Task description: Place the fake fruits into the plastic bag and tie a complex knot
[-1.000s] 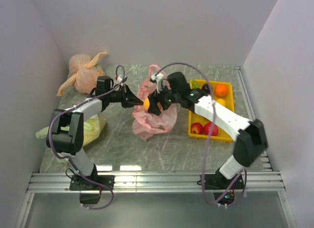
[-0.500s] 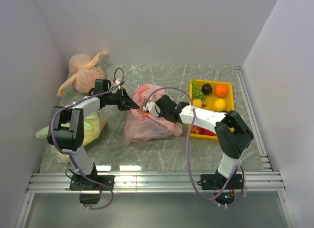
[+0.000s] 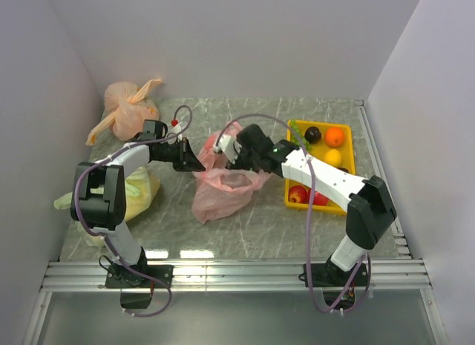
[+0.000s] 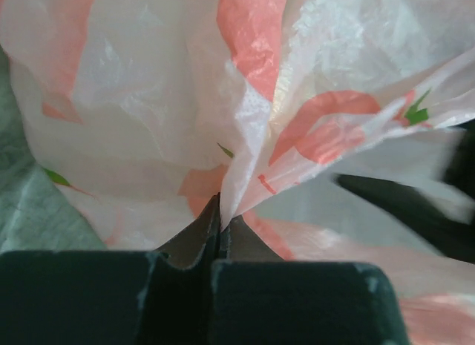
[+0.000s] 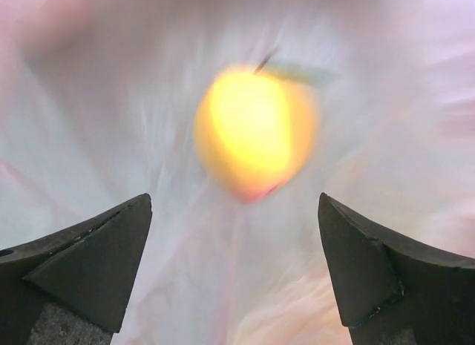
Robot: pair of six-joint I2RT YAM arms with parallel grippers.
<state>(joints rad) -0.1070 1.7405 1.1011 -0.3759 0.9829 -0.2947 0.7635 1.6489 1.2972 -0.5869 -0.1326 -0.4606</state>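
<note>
The pink plastic bag (image 3: 223, 191) lies mid-table with its mouth held open. My left gripper (image 3: 194, 161) is shut on the bag's left rim; in the left wrist view the thin film (image 4: 245, 100) is pinched between the closed jaws of the left gripper (image 4: 221, 215). My right gripper (image 3: 231, 161) hovers at the bag's mouth. It stands open (image 5: 234, 204), and a blurred yellow-orange fake fruit (image 5: 256, 133) lies free in the bag beyond the fingertips. More fake fruits fill the yellow tray (image 3: 346, 165): an orange (image 3: 335, 136), a red apple (image 3: 298, 194). No knot is in the pink bag.
A tied orange-peach bag (image 3: 128, 109) sits at the back left. A yellow-green bag (image 3: 139, 194) lies by the left arm. The yellow tray is close to the right of the pink bag. Walls enclose the table at the back and on both sides.
The right gripper carried the yellow-orange fruit into the bag, opened wide and let it go, then drew back to the mouth. The left gripper stayed shut on the rim; the bag shifted.
</note>
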